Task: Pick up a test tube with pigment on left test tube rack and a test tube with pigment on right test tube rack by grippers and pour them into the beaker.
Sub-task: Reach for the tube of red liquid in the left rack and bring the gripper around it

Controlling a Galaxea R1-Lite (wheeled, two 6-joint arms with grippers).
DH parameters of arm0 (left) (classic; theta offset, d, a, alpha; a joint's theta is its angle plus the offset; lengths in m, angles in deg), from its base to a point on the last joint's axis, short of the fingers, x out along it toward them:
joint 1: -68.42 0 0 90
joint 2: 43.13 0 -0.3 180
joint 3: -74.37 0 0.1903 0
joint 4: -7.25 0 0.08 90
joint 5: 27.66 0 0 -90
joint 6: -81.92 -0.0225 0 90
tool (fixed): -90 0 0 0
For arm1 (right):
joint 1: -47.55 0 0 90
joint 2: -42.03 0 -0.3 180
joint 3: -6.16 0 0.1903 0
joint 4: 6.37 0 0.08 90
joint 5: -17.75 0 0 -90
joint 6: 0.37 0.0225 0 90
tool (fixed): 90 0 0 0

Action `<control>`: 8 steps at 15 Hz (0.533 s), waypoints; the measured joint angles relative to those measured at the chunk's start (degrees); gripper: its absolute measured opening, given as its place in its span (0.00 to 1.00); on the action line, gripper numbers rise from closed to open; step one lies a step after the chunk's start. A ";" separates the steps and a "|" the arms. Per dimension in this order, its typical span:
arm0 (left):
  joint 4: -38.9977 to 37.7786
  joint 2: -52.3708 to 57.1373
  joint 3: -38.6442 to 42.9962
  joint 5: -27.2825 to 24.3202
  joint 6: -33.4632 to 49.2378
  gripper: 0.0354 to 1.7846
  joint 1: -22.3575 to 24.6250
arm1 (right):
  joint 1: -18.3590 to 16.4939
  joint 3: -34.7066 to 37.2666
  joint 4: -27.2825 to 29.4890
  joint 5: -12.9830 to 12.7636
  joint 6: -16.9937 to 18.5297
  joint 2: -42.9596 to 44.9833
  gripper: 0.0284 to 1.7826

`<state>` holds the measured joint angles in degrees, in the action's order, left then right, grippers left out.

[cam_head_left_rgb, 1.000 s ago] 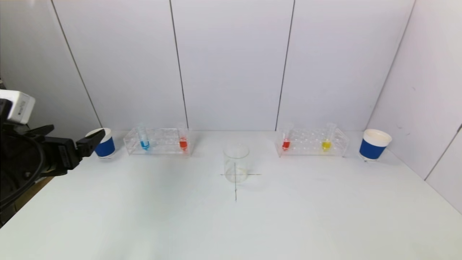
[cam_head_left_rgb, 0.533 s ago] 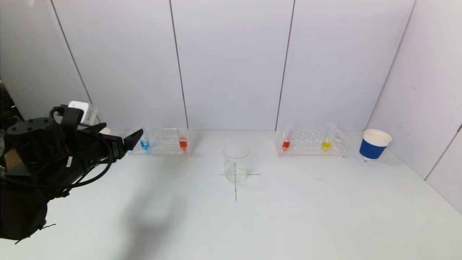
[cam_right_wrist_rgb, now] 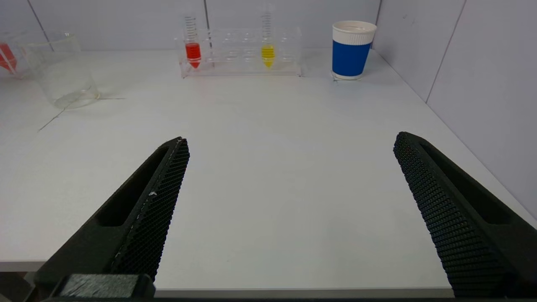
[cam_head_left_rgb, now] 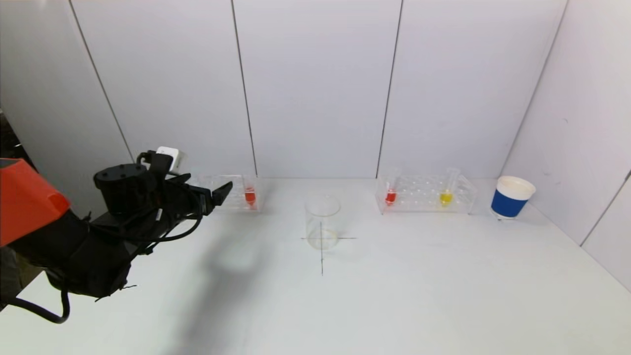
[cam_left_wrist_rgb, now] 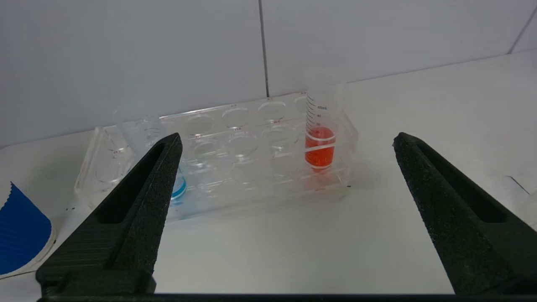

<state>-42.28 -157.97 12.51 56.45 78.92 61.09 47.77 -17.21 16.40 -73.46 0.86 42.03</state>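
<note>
— Advanced since a second ago, left gripper hovers spread before left rack; we note it hides the blue tube.
— Right gripper spread, out of head view; beaker sits centre.

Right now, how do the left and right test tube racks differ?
Left test tube rack holds a blue tube and an orange-red tube; right test tube rack holds a red tube and a yellow tube. The open left end effector hovers by the left rack; no end effector is near the right rack. Both are clear, with two tubes each.
</note>
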 joint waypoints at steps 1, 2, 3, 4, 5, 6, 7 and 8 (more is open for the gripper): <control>0.18 -1.49 -1.46 1.32 0.00 0.99 -0.66 | 0.00 0.00 0.00 0.00 -0.02 0.00 0.99; 0.60 -2.91 -2.97 1.88 0.02 0.99 -1.27 | 0.00 0.00 0.02 0.00 -0.02 0.00 0.99; 1.01 -4.12 -4.25 2.12 0.05 0.99 -1.73 | 0.02 0.00 0.00 0.00 -0.02 0.00 0.99; 1.57 -5.28 -5.60 2.30 0.06 0.99 -2.06 | 0.02 0.00 0.00 -0.02 -0.02 0.00 0.99; 2.51 -6.47 -7.31 3.24 0.11 0.99 -2.36 | 0.02 0.00 0.00 -0.02 -0.02 0.00 0.99; 3.56 -7.59 -9.09 5.01 0.16 0.99 -2.67 | 0.02 0.00 0.00 0.00 -0.02 0.00 0.99; 4.18 -8.68 -10.81 6.60 0.17 0.99 -2.95 | 0.02 0.00 -0.02 0.00 0.00 0.00 0.99; 4.41 -9.83 -12.63 7.51 0.17 0.99 -3.36 | 0.00 0.00 -0.02 -0.02 -0.02 0.00 0.99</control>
<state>-37.87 -167.80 -0.12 63.96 79.09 57.73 47.77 -17.21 16.38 -73.48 0.84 42.03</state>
